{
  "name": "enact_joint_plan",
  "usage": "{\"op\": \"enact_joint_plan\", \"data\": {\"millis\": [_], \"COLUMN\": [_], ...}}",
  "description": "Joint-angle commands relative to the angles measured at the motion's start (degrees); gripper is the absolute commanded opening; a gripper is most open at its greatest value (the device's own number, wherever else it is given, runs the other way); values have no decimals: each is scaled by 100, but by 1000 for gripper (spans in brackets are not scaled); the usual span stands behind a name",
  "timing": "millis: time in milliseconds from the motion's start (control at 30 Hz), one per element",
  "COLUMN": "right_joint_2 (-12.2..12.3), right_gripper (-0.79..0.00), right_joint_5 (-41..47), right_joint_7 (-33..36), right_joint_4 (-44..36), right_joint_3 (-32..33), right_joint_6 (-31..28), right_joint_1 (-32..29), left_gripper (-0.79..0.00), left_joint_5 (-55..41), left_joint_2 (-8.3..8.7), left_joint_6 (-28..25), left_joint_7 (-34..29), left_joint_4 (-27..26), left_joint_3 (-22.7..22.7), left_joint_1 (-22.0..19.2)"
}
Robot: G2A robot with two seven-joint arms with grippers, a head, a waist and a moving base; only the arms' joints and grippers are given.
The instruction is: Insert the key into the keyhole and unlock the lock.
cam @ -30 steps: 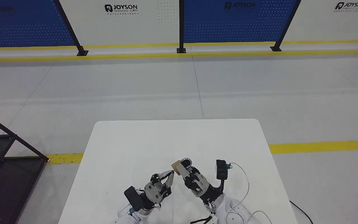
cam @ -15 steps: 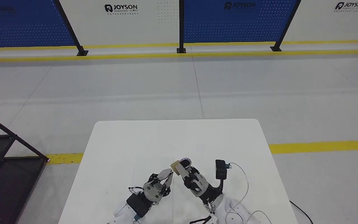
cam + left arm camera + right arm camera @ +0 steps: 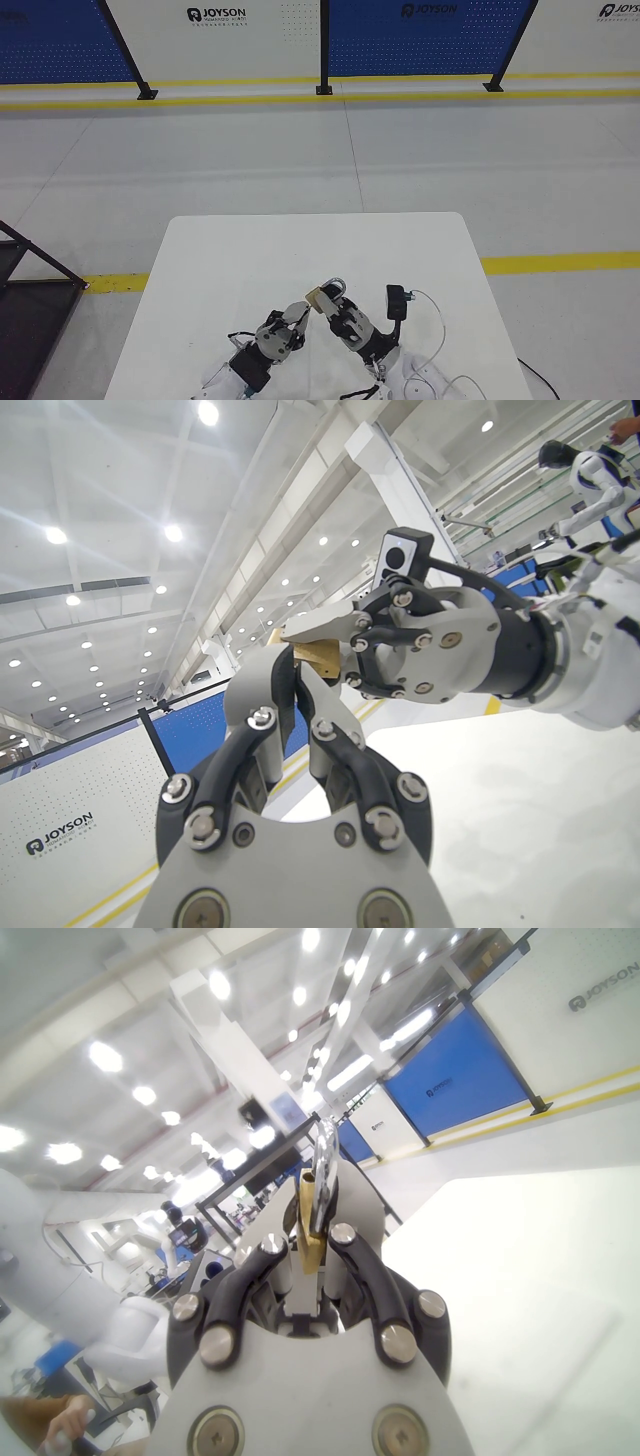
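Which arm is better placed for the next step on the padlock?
Left, probably. The left gripper is shut with its tips at the end of the brass padlock; the right gripper is clamped on the padlock body and should just steady it.

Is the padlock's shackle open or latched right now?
Open, it seems: the shackle stands raised over the brass lock body held in the right gripper, and a socket hole on the body's top shows empty.

L hand (image 3: 297, 319) & R hand (image 3: 333, 309) tip-to-tip at lock (image 3: 320, 298); room over far table (image 3: 300, 245).
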Motion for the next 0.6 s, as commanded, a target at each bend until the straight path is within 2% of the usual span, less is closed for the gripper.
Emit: {"op": "enact_joint_plan", "data": {"millis": [0,133,233,400,567], "right_joint_2": [2,-3,-9,-25,-134], "right_gripper": [-785,-785,-785,-785,-785], "right_joint_5": [6,-12,28,-81,-638], "right_joint_7": [-10,-161,-189,406,1256], "right_joint_4": [3,19,87,371,971], "right_joint_3": [12,82,126,71,-457], "right_joint_6": [20,202,401,1108,2005], "right_joint_1": [5,32,79,305,755], "left_gripper": [0,0,0,0,0], "left_joint_5": [-241,-481,-518,-669,-1197], "left_joint_2": [-13,15,108,324,481], "left_joint_6": [-215,-635,-970,-967,-1188], "left_joint_7": [94,140,280,444,310], "left_joint_4": [-31,-116,-290,-643,-948], "left_joint_3": [60,35,-157,-1048,-1980], "left_joint_1": [39,154,460,1131,1689]}}
